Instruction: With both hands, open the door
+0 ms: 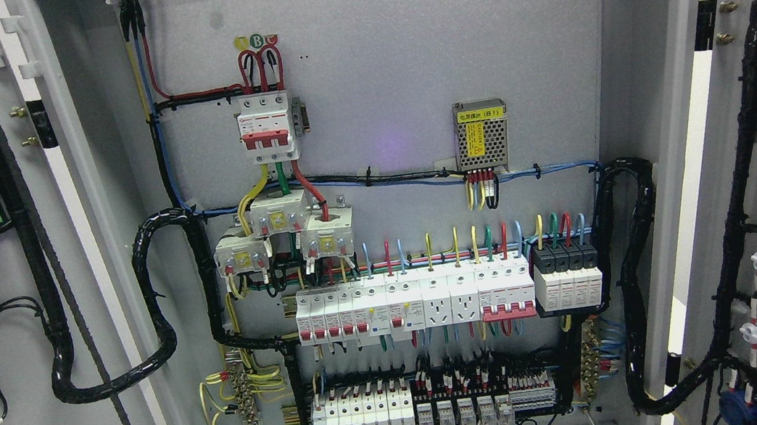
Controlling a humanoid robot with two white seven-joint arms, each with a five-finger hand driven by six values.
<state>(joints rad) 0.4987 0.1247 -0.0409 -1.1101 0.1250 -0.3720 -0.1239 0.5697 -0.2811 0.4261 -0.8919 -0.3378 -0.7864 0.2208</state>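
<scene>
The grey metal back panel (387,58) of the open electrical cabinet carries everything mounted inside. High on it, left of centre, sits a white three-pole main breaker with red toggles (265,128). Below that cluster three white block-shaped current transformers (283,236). To the right hangs a small perforated silver power supply with a yellow label (482,137). Across the middle runs a long row of white circuit breakers (416,302), ending in a black-topped surge protector block (567,275). Near the bottom stands a second row of white breakers and terminal blocks (433,406). Thick black wrapped cable bundles (157,307) loop along both sides. No robot hand shows for reference.
</scene>
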